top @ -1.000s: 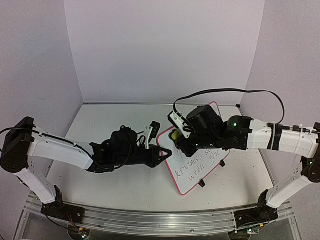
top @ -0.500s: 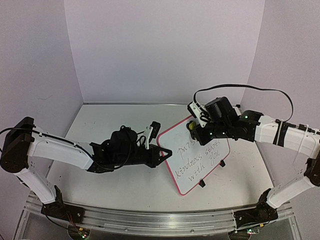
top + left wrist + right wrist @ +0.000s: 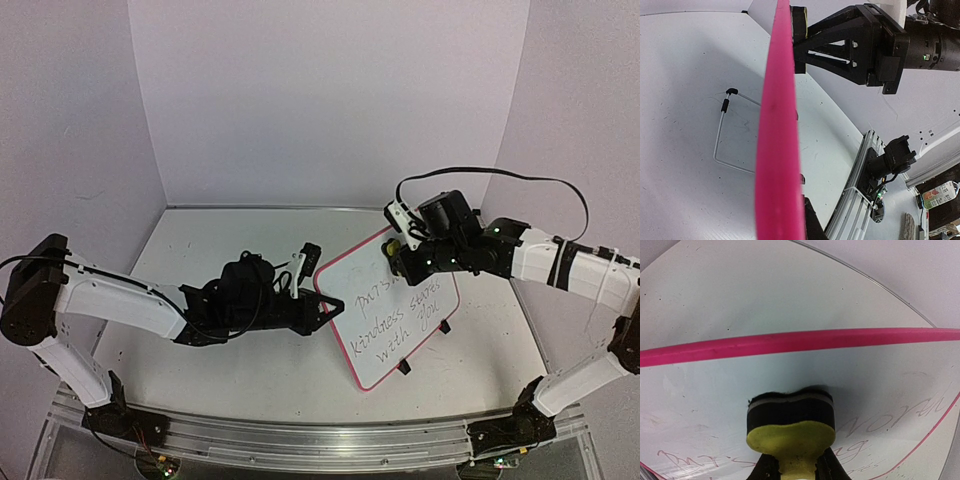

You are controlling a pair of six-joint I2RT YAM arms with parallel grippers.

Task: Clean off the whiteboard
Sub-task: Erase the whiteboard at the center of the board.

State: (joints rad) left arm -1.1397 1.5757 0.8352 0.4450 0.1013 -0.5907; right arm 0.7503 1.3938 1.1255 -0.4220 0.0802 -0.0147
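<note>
The whiteboard stands propped up on the table, with a pink-red frame and dark handwritten lines. My left gripper is shut on its left edge. In the left wrist view that frame runs edge-on between the jaws of this gripper. My right gripper is shut on a small yellow-and-black eraser and presses it on the board near the middle of its top edge. In the right wrist view the eraser presses its black face onto the white surface just below the pink frame, with faint writing to its right.
Small black feet stick out from the board's near edge. A thin wire bracket props the board up from behind. The purple walls close off the back and sides. The aluminium base rail runs along the near edge.
My right gripper has carried the eraser from the board's upper left, along its top edge, to near the middle. The left gripper and the board have stayed in place.
</note>
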